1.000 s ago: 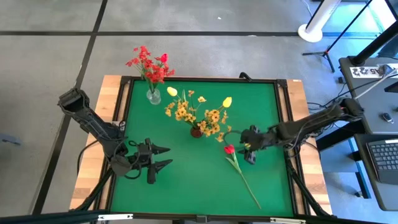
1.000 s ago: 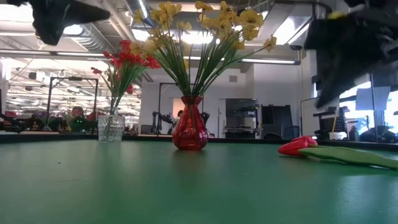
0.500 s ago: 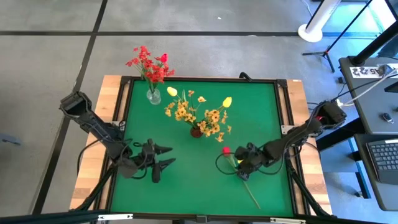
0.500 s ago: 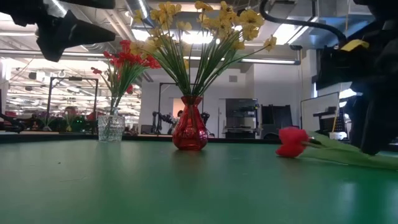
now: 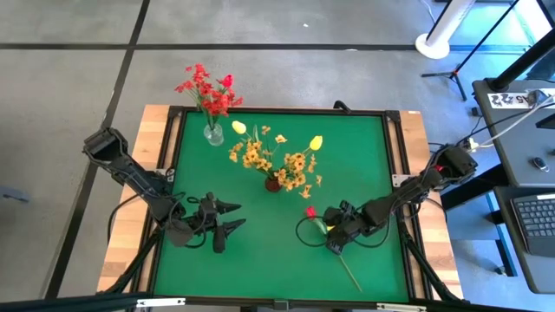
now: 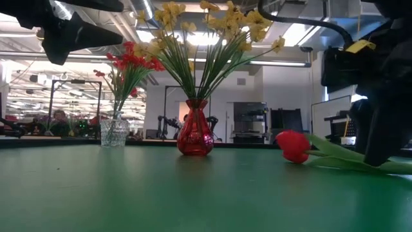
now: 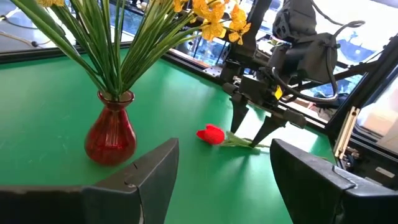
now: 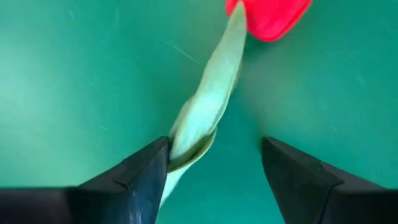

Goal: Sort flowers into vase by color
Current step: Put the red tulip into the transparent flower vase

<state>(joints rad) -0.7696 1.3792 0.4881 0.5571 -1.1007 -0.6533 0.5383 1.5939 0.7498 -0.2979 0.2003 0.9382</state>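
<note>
Red tulip (image 8: 268, 17), smooth petals, flat leaf

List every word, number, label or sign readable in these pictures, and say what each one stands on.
White card on the desk beside the table's right side, high view: dark characters, too small and skewed to read.
Yellow tag on the right arm, low view: no legible print.
Red vase, clear glass vase, red tulip and green table: no text on them.
</note>
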